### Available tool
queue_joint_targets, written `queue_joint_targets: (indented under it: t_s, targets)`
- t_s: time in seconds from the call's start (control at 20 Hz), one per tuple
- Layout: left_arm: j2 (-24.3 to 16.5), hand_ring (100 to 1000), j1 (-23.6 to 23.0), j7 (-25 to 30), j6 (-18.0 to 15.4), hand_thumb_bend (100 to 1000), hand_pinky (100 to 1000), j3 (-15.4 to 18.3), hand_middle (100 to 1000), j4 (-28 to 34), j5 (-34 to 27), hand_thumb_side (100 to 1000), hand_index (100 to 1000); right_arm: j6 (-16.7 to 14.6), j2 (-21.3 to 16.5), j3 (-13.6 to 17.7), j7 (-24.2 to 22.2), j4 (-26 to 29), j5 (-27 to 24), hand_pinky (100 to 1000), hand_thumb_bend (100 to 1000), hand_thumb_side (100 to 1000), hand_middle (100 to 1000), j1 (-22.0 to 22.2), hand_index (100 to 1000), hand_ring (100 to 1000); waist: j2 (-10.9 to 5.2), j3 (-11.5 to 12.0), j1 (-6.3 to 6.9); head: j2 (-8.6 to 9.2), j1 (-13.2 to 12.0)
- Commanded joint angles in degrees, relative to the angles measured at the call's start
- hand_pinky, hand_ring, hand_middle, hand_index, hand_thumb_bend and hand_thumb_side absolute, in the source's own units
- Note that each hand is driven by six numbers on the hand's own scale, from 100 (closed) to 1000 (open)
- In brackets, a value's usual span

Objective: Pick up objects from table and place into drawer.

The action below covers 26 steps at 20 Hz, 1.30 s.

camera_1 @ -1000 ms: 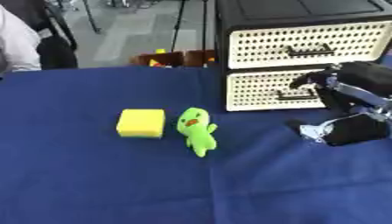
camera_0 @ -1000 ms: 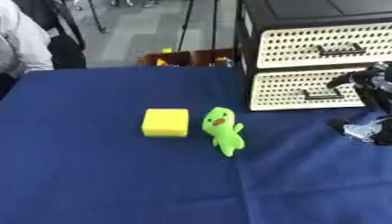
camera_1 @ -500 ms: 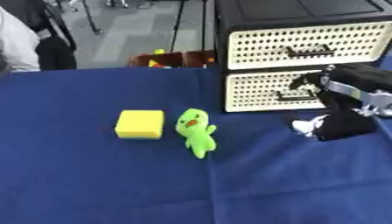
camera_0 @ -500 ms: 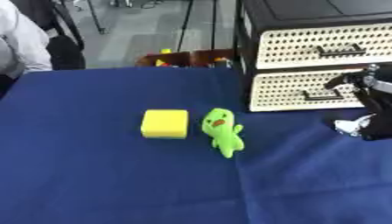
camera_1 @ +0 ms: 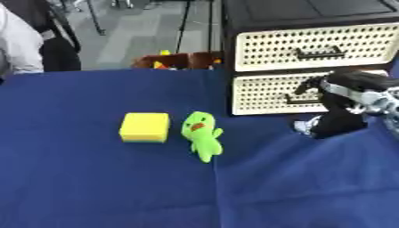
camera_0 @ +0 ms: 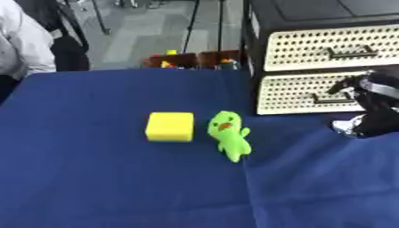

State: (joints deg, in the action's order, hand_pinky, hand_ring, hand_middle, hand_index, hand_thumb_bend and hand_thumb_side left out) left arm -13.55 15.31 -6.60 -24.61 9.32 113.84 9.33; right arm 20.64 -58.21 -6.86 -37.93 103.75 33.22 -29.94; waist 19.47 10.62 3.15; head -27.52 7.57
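A yellow block (camera_1: 145,127) and a green duck toy (camera_1: 201,135) lie side by side on the blue table cloth (camera_1: 93,187), the duck to the block's right. At the back right stands a black cabinet (camera_1: 296,11) with two white perforated drawers. The upper drawer (camera_1: 311,44) and the lower drawer (camera_1: 269,91) both look closed. My right hand (camera_1: 339,120) hangs just in front of the lower drawer, close to its black handle (camera_1: 300,99) and well above the cloth. How its fingers stand is unclear. My left hand shows in no view.
A box of colourful small things (camera_1: 183,60) sits beyond the table's far edge, left of the cabinet. A crease in the cloth (camera_1: 257,156) runs from the duck toward the table's near edge.
My right hand has edged slightly down and left toward the lower drawer. The block and the duck have not moved.
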Motion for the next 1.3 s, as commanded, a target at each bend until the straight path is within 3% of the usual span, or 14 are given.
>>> queue_joint_targets:
  t_s: [0.05,1.3]
  targets:
    - [-0.6,717,0.6,0.3,0.0,170,521,0.0,738,0.8,-0.3,926,873,-0.1,-0.6,0.3,0.9,-2.1,0.7,100,317,581,206,-1.6,904,183,-0.85,0.1,-0.02,0.68,0.3]
    - [0.7,719,0.5,0.7,0.2,154,518,0.0,730,0.8,-0.8,934,875,-1.5,4.1,-2.2,3.0,-17.8,7.8,100,273,544,206,-7.6,900,187,0.73,0.6,0.41,2.22,1.1]
